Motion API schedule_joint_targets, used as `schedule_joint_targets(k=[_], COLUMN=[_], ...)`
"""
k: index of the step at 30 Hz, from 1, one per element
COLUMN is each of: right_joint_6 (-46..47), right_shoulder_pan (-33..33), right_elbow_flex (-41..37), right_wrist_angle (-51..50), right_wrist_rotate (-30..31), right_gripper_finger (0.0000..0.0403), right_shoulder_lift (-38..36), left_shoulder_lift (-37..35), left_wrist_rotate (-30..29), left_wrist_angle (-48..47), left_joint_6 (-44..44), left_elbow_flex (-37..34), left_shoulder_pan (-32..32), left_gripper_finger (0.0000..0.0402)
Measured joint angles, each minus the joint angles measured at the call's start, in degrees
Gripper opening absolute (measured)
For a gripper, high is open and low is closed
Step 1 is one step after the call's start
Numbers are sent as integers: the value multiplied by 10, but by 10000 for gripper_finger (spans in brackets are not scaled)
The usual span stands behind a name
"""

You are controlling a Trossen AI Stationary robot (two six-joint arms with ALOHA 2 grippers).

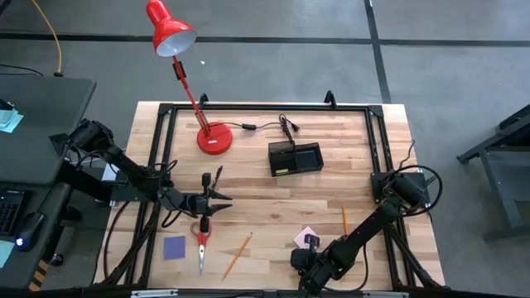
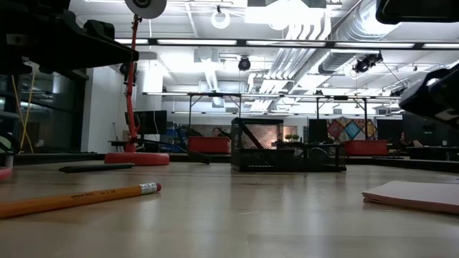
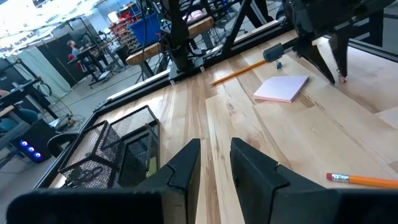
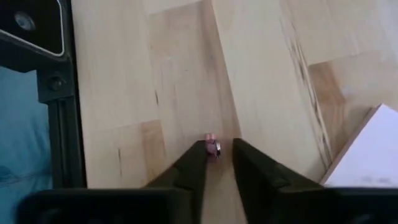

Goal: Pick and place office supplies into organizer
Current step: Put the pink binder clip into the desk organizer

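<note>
While I am looking down past the right gripper (image 4: 217,146), its two dark fingers are standing close together over the wooden table (image 1: 348,182) with a small pink-and-silver bit (image 4: 211,144) sitting in the narrow gap between the tips; I cannot tell whether they are pinching it or only bracketing it. Just beside them the pink sticky pad (image 4: 367,155) is lying flat in the near half of the table, with one pencil (image 1: 344,219) close by. Farther out, the black organizer (image 1: 296,158) is sitting well apart, toward the far middle of the table. The left gripper (image 3: 214,152) is waiting over the left half, its fingers slightly parted and empty, near the red-handled scissors (image 1: 201,236), a second pencil (image 1: 237,255) and the blue-purple pad (image 1: 174,247). I am judging the risk to be in the grip itself: something this small, caught only at the very fingertips, is likely to squirt sideways or drop during the long carry to the organizer. I am also watching the pad, since a finger dragging its edge would be shoving it across the table.
</note>
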Motion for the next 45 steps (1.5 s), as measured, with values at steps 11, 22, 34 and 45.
schedule_joint_targets(k=[11, 22, 34, 45], right_joint_6=[-65, -272, -351, -368], right_shoulder_pan=[-20, -90, -185, -196], right_elbow_flex=[-1, -1, -2, -29], right_wrist_angle=[4, -19, -108, -58], right_wrist_rotate=[23, 133, 99, 91], right_gripper_finger=[5, 3, 1, 1], right_shoulder_lift=[-16, -67, -107, -160], left_shoulder_lift=[44, 54, 54, 54], left_wrist_rotate=[-2, -2, -2, -2], left_wrist_angle=[35, 51, 49, 42], left_joint_6=[-1, 0, 0, 0], left_elbow_flex=[0, 0, 0, 0], left_shoulder_pan=[0, 0, 0, 0], left_gripper_finger=[79, 79, 79, 78])
